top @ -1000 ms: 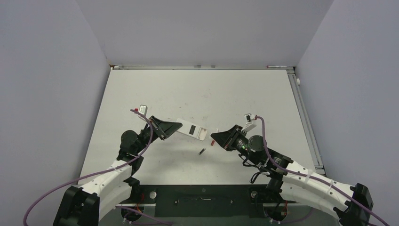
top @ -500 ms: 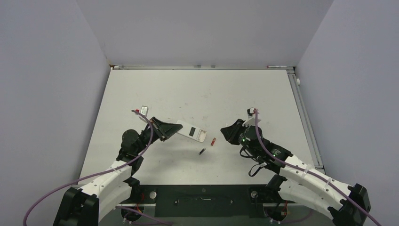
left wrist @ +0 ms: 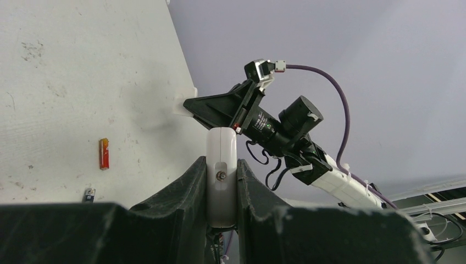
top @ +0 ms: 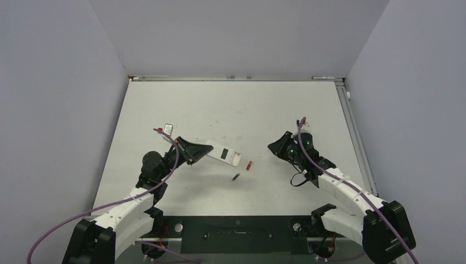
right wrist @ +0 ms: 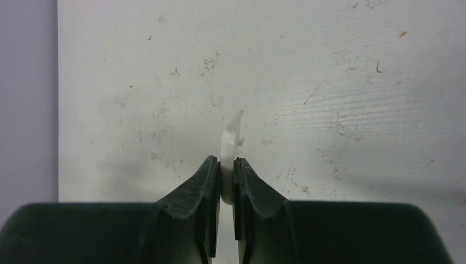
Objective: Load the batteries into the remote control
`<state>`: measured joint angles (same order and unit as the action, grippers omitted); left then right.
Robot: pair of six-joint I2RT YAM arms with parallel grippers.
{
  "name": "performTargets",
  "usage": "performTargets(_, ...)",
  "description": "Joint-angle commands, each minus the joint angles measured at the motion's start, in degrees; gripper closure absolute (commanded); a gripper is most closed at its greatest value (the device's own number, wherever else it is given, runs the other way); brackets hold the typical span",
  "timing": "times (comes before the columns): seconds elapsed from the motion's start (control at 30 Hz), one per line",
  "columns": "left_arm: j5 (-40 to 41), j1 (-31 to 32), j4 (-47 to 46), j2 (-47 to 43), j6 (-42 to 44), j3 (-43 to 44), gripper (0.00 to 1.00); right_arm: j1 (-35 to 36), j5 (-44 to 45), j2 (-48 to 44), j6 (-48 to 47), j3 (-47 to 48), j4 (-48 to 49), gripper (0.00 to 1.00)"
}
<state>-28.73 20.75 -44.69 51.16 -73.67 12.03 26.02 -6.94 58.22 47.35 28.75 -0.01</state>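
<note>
from above, the left gripper point(top: 204, 148) is clamped on one end of the remote control point(top: 223, 153), a white bar that slants away toward the middle of the table point(top: 220, 104) with a small dark rectangle on its upper face. whether its free end touches the table cannot be told from here. the left wrist camera shows that grip up close: the remote control point(left wrist: 221, 146) stands edge-on between the two dark fingers point(left wrist: 192, 179), pressed on both sides, with a small round dot on its narrow white edge. the reddish battery point(top: 249, 165) lies on the table just beside the remote's free end, and the dark battery point(top: 236, 176) lies a little nearer the arm bases, the two apart and neither touched by anything. the left wrist view catches them too, the reddish battery point(left wrist: 103, 153) orange-red and lengthwise, the dark battery point(left wrist: 89, 193) only a small grey stub at the edge of the gripper body. the right gripper point(top: 273, 147) hangs to the right of the batteries, well apart from the remote, and from above what it carries is too small to make out. its own camera settles that: the right gripper point(right wrist: 226, 168) is closed tight on a white plastic piece point(right wrist: 231, 137), thin and curved, poking out past the fingertips over the scuffed table point(right wrist: 340, 82). the left wrist view shows the same white plastic piece point(left wrist: 184, 105) at the tip of the other arm.
</note>
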Motion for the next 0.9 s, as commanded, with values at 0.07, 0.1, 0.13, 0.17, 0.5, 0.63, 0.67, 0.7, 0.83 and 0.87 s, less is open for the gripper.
performTargets(0.07, -0.1, -0.54, -1.79, -1.38, 0.48, 0.47, 1.0, -3.45, -8.22, 5.48, 3.08, -1.74, 12.56, 0.92)
performTargets(0.1, -0.16, -0.54, -1.8, -1.48, 0.46, 0.44, 1.0, -3.51, -8.26, 6.55, 3.7, -1.93, 13.71, 0.92)
performTargets(0.13, -0.16, -0.54, -1.81, -1.62, 0.46, 0.37, 1.0, -3.52, -8.14, 7.55, 4.49, -1.99, 14.91, 0.92)
performTargets(0.17, -0.11, -0.62, -1.8, -1.73, 0.46, 0.32, 1.0, -3.52, -7.99, 8.67, 5.38, -2.24, 16.03, 0.92)
performTargets(0.5, -0.27, -0.89, -2.52, -1.98, -0.22, -0.09, 1.0, -2.49, -3.35, 17.6, 17.13, -5.91, 30.99, 0.92)
performTargets(0.63, -0.49, -0.89, -3.07, -1.85, -0.47, -0.15, 1.0, -1.41, -0.99, 21.01, 20.38, -5.93, 35.38, 0.92)
performTargets(0.67, -0.45, -0.94, -3.12, -1.93, -0.51, -0.22, 1.0, -1.07, -0.49, 21.86, 21.01, -5.72, 36.37, 0.92)
performTargets(0.7, -0.53, -0.97, -3.25, -1.94, -0.55, -0.21, 1.0, -0.8, 0.05, 22.82, 21.67, -5.55, 37.08, 0.92)
performTargets(0.83, -0.7, -1.11, -3.6, -2.23, -0.82, -0.51, 1.0, 0.56, 2.99, 26.63, 24.5, -4.28, 39.39, 0.92)
performTargets(0.87, -0.79, -1.15, -3.66, -2.33, -0.86, -0.55, 1.0, 0.91, 3.58, 27.54, 25.06, -3.91, 39.66, 0.92)
